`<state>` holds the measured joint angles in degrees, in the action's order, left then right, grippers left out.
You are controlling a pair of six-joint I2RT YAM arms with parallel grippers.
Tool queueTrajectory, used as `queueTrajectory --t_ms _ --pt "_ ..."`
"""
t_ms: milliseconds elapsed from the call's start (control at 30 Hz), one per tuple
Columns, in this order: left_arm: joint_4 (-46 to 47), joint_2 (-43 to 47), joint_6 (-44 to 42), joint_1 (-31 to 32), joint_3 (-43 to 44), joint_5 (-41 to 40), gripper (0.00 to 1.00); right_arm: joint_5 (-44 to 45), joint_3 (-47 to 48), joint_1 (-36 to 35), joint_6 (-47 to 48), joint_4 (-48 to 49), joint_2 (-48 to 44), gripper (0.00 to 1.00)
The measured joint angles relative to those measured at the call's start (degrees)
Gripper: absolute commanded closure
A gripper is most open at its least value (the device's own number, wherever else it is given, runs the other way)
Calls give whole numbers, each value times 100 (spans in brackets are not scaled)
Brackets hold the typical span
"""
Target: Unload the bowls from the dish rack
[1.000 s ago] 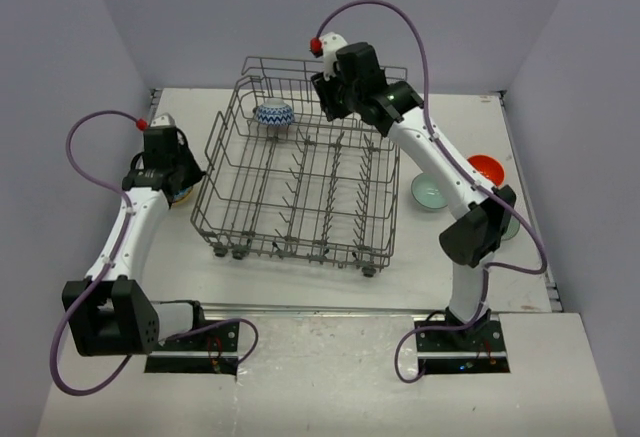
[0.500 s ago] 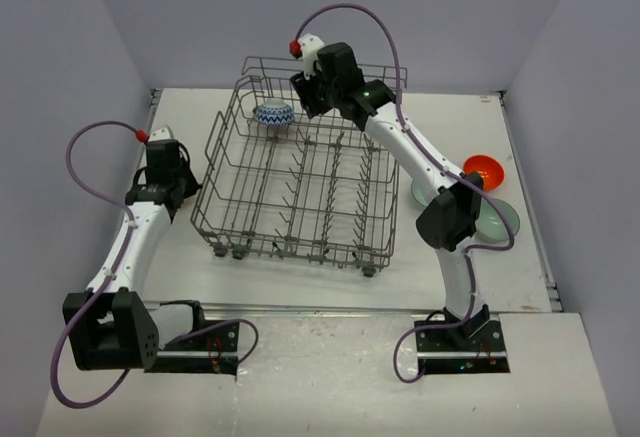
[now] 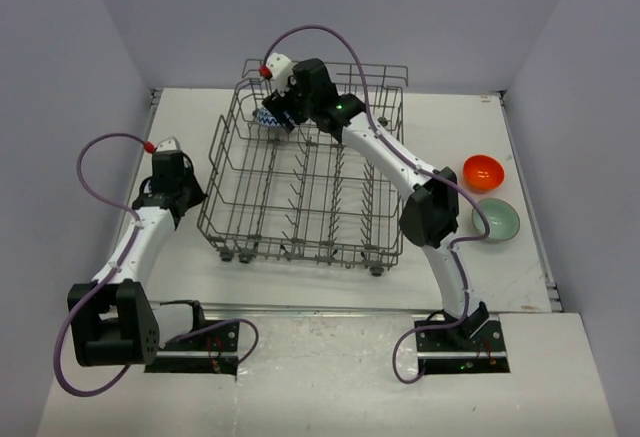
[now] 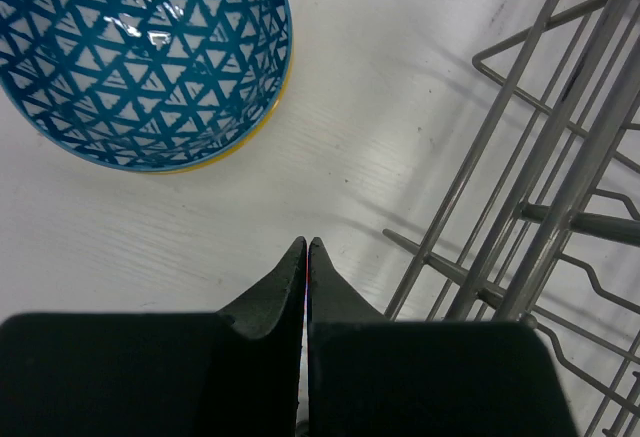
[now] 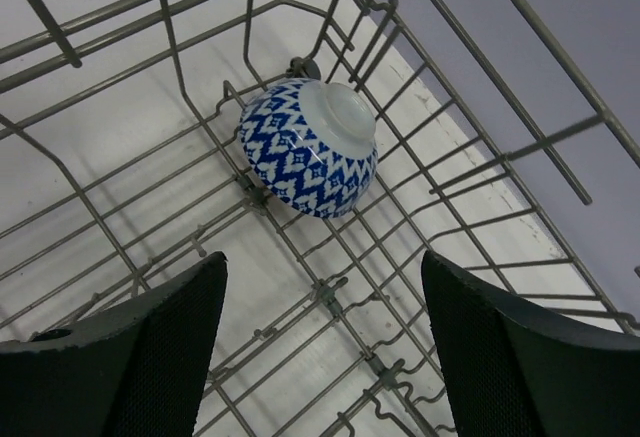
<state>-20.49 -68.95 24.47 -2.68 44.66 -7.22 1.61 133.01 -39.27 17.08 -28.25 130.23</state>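
Blue-and-white bowl (image 5: 308,147) lies tilted, foot up, in the far-left corner of the dish rack (image 3: 300,242).
Right gripper (image 5: 322,262) above it, jaws apart, empty; left gripper (image 4: 306,247), jaws together, over the bench (image 4: 400,87) near a teal-patterned bowl (image 4: 140,57).

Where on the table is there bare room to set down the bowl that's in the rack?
Bare table lies in front of the rack, up to the near edge, and in the far right corner behind the orange bowl. Crowded: the right side, with that and the mint bowl, and the left, where a teal bowl sits by the rack.
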Motion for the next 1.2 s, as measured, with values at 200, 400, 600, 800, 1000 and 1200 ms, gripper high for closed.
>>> queueTrajectory --t_ms 200,400,600,800,1000,1200 --pt "146 321 109 4 -459 352 100 22 -221 -219 374 214 83 20" --pt "289 608 293 7 -734 706 100 -76 -229 -317 374 208 258 18" --pt "280 629 348 7 -758 800 100 -538 -291 -400 -391 376 236 14" --pt "229 619 363 7 -704 802 90 -761 -57 -673 -439 184 302 18" --pt "350 763 540 -4 -673 850 73 -315 -918 -872 542 728 201 17" --pt "680 1080 682 13 -675 1051 64 651 -1285 -949 1746 1196 444 14"
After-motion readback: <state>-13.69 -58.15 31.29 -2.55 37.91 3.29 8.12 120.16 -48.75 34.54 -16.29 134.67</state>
